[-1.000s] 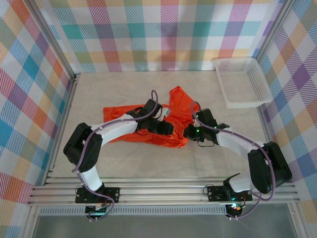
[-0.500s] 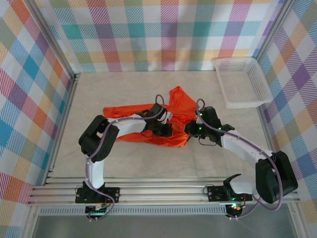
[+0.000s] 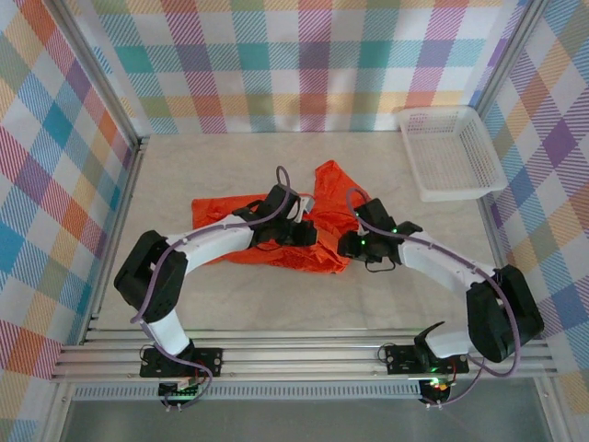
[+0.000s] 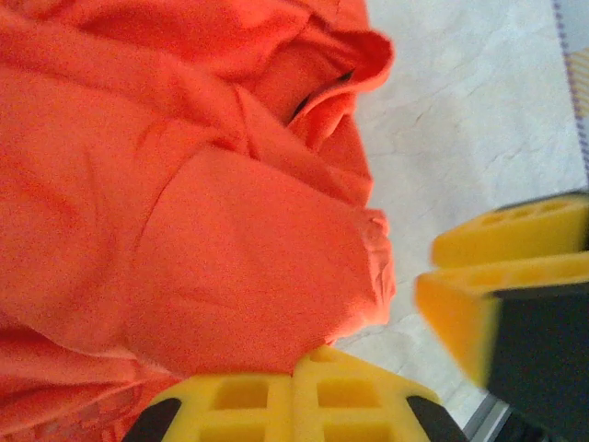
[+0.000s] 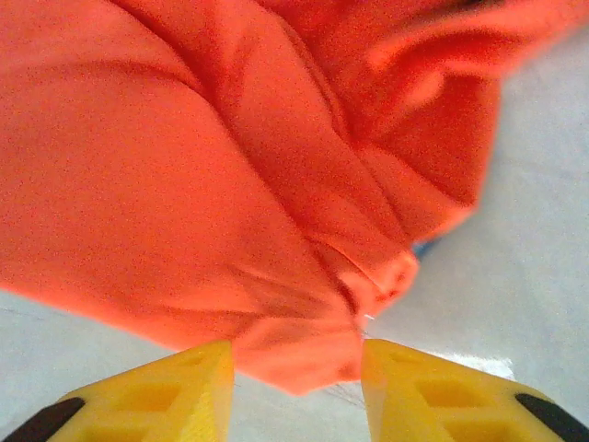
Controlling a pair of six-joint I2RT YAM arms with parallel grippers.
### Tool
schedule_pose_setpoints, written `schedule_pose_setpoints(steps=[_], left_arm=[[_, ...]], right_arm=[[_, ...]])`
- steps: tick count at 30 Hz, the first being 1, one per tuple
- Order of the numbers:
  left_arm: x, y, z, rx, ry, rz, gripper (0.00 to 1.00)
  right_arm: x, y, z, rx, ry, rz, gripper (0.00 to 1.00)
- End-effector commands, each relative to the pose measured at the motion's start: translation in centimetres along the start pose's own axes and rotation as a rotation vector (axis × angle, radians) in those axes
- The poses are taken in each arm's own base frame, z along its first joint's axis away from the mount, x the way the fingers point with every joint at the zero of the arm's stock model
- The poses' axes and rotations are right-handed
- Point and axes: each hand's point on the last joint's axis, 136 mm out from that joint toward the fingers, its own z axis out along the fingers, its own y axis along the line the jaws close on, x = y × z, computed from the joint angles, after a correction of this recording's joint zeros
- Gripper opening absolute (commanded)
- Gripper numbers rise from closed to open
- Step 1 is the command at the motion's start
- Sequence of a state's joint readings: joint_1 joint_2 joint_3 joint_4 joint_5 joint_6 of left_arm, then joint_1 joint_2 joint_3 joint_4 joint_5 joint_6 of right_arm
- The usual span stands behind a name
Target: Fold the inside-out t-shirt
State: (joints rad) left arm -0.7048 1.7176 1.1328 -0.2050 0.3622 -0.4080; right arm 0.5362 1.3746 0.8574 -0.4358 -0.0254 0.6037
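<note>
Between the spread fingers of your right gripper (image 5: pixel 296 352) the inside-out t-shirt (image 5: pixel 184 166) lies ungripped and bunched; the left gripper (image 4: pixel 296 370) is clenched on nothing above it — if you pull now, the shirt won't follow.

Left gripper (image 4: pixel 294 368) closed, right gripper (image 5: pixel 296 357) parted
</note>
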Motion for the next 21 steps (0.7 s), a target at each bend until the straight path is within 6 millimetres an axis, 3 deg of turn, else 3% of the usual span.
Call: schedule_pose_setpoints(steps=[1, 6, 8, 16, 18, 21], left_arm=[[1.3, 0.2, 0.8, 0.003, 0.034, -0.016, 0.0], [0.9, 0.1, 0.8, 0.001, 0.023, -0.019, 0.0], [0.6, -0.1, 0.7, 0.001, 0.019, -0.015, 0.0], [-0.8, -1.1, -0.1, -0.003, 0.012, 0.011, 0.0], [-1.0, -1.2, -0.2, 0.001, 0.009, 0.009, 0.0], [-1.2, -1.0, -0.2, 0.001, 0.007, -0.007, 0.0]], right_arm=[[-1.0, 1.1, -0.3, 0.005, -0.005, -0.093, 0.46], [-0.9, 4.1, 1.0, -0.042, 0.018, -0.216, 0.61], [-0.8, 4.6, 1.9, -0.031, 0.015, -0.266, 0.62], [-1.4, 4.0, 4.1, 0.005, -0.03, -0.289, 0.53], [-1.8, 4.1, 4.3, 0.009, -0.04, -0.289, 0.47], [-2.0, 4.1, 3.8, 0.002, -0.06, -0.278, 0.49]])
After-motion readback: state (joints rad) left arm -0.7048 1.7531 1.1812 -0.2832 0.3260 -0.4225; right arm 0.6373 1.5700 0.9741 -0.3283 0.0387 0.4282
